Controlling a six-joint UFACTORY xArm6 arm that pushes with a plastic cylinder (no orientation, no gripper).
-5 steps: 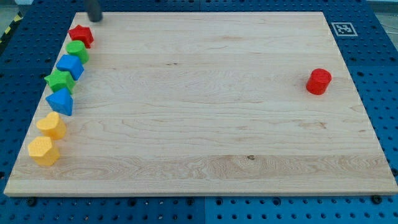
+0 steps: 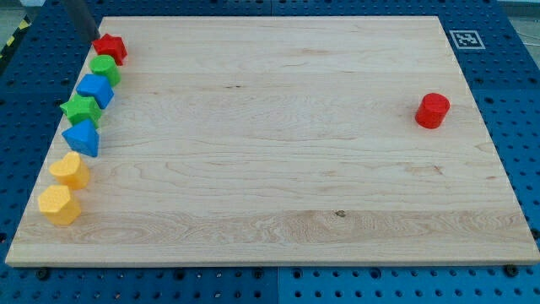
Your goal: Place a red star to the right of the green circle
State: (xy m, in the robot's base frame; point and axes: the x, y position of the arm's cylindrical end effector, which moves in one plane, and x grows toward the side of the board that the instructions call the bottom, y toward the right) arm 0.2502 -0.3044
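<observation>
Camera view: rod tip (image 2: 94, 39) sits just left of the red star (image 2: 110, 48) at the worktop's (image 2: 278, 169) top-left; there is no hand to spread or press. Star touches the green circle (image 2: 105, 69) from above. Push not yet done.

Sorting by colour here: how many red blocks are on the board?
2. The red star tops the column of blocks along the view's left edge, with my tip just to its upper left; the red cylinder sits alone at the view's right. None appear hidden.
</observation>
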